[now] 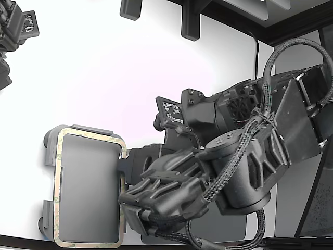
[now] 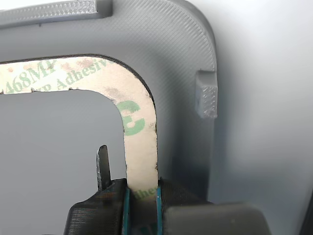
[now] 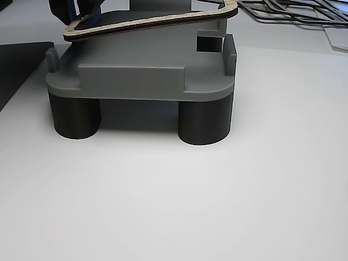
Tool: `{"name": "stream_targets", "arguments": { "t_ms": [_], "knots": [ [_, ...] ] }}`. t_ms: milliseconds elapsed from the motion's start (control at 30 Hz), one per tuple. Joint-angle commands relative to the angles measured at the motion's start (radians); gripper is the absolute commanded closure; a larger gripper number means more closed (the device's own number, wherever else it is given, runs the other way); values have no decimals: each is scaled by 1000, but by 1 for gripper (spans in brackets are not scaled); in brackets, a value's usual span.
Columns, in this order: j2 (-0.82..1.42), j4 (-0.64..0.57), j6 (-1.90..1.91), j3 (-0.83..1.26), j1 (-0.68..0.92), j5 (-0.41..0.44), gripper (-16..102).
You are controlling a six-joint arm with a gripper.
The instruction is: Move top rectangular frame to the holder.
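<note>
Gripper (image 2: 142,205) clamped on one long side of the frame (image 2: 139,147), jaws pinching the strip by its inner and outer edges, teal pads against it. Printed adhesive liner faces the wrist camera, green lettering visible.

Frame sits over the holder (image 1: 50,156) but isn't seated flat. In the other view the frame (image 3: 157,20) is tilted: the gripper end at that view's left is lower, the right end is raised above the holder (image 3: 141,76) deck. Can't tell whether the low end touches the deck.

In the exterior view the frame (image 1: 88,136) outline lines up roughly inside the holder's rim tabs, with the arm (image 1: 234,156) reaching in from the exterior view's right and the gripper at the frame's right-hand long side. A tab (image 2: 207,95) stands just outside the frame's rounded corner.

Holder stands on dark round legs (image 3: 204,122) on the white surface (image 3: 217,206). More frames (image 3: 293,11) lie stacked at far right in the other view, well apart from the holder.
</note>
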Motion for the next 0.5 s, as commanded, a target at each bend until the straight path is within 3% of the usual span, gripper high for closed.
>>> {"name": "stream_targets", "arguments": {
  "t_ms": [0, 467],
  "knots": [
    [8, 9, 0, -18, -18, 2, 96],
    [-20, 9, 11, -20, -23, -5, 97]
  ]
}}
